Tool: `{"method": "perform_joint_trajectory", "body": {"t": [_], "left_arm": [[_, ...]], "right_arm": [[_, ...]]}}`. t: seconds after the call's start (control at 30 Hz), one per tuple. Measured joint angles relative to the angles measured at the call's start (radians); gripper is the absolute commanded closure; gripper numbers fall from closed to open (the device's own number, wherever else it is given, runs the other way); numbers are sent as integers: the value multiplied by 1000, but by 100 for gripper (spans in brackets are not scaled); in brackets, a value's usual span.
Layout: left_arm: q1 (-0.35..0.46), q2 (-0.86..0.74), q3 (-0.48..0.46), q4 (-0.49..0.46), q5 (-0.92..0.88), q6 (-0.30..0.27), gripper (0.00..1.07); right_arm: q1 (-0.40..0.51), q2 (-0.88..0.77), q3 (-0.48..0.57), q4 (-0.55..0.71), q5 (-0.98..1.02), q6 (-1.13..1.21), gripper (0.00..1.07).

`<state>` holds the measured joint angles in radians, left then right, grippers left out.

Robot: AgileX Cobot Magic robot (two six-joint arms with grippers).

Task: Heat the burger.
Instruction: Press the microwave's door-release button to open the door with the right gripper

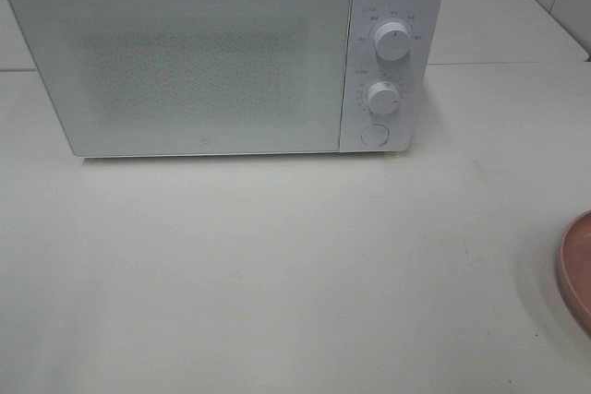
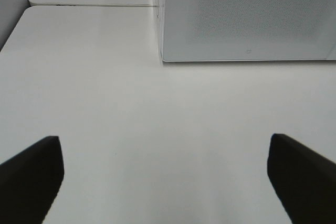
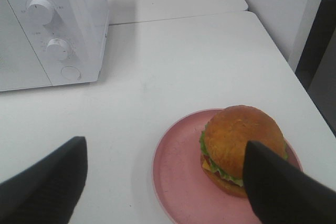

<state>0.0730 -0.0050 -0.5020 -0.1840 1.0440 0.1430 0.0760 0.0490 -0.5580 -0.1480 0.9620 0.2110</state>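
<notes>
The burger (image 3: 236, 142), with a golden-brown bun and a green lettuce frill, sits on a pink plate (image 3: 176, 174) in the right wrist view. My right gripper (image 3: 165, 184) hovers open over the plate's near side, one finger partly covering the burger, nothing held. The high view shows only the plate's rim (image 1: 577, 269) at the right edge; the burger is out of that view. A white microwave (image 1: 222, 53) stands at the back with its door shut. My left gripper (image 2: 165, 179) is open above bare table, in front of the microwave (image 2: 247, 17).
The microwave's panel has two dials (image 1: 391, 41) (image 1: 382, 97) and a round button (image 1: 373, 134). The white table (image 1: 277, 265) stretches between microwave and plate. The table's right edge (image 3: 294, 74) lies close beside the plate.
</notes>
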Motion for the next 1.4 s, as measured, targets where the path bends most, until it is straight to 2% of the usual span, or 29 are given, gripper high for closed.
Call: {"method": "perform_joint_trajectory", "body": {"t": [0.5, 0.87, 1.2, 1.27, 1.4], "left_arm": [[0, 0, 0, 0, 0, 0, 9], [0, 0, 0, 0, 0, 0, 9], [0, 0, 0, 0, 0, 0, 9], [0, 0, 0, 0, 0, 0, 9], [0, 0, 0, 0, 0, 0, 9]], "right_arm": [[0, 223, -1, -2, -211, 0, 31], [0, 378, -1, -4, -286, 0, 31], [0, 458, 118, -7, -513, 0, 31], [0, 475, 173, -7, -636, 0, 31], [0, 494, 208, -7, -729, 0, 31]]}}
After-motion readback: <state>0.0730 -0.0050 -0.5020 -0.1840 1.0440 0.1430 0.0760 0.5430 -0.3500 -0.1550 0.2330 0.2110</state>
